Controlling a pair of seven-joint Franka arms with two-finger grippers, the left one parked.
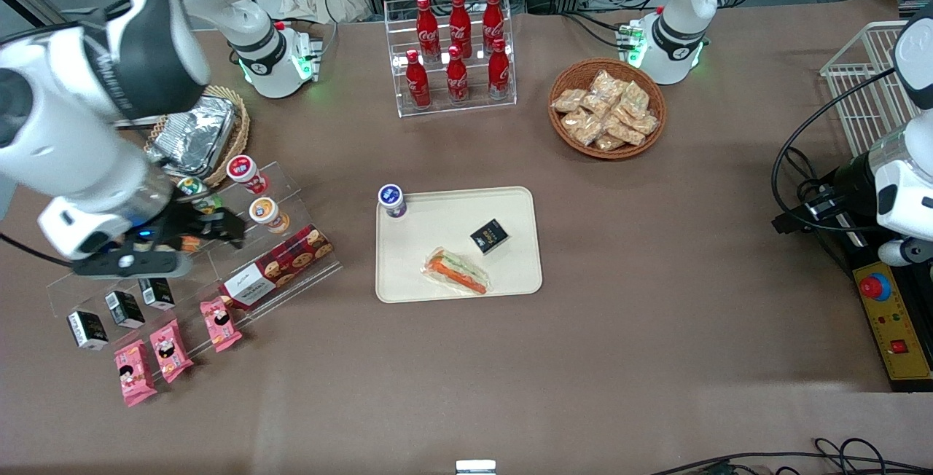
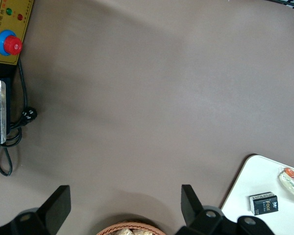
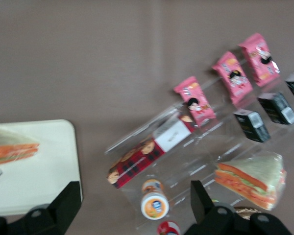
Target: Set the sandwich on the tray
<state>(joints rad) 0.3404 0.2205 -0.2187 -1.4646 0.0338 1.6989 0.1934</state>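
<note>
The pincer (image 1: pixel 200 224) hangs open and empty above the clear stepped rack (image 1: pixel 291 271), with a second sandwich (image 3: pixel 251 178) on the rack just below it. Well apart from the pincer, toward the parked arm, the sandwich (image 1: pixel 457 272) lies on the tray (image 1: pixel 408 271), near a small black box (image 1: pixel 490 235).

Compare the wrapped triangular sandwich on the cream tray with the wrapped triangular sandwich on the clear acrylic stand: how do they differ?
The wrapped sandwich lies on the cream plastic tray mid-table. The second sandwich sits on the clear stepped acrylic stand, toward the working arm's end. The first has a small black box beside it, the second shares its stand with small cups. The open gripper hangs above the stand, holding neither. Both are clear-wrapped wedges with orange and green filling.
</note>
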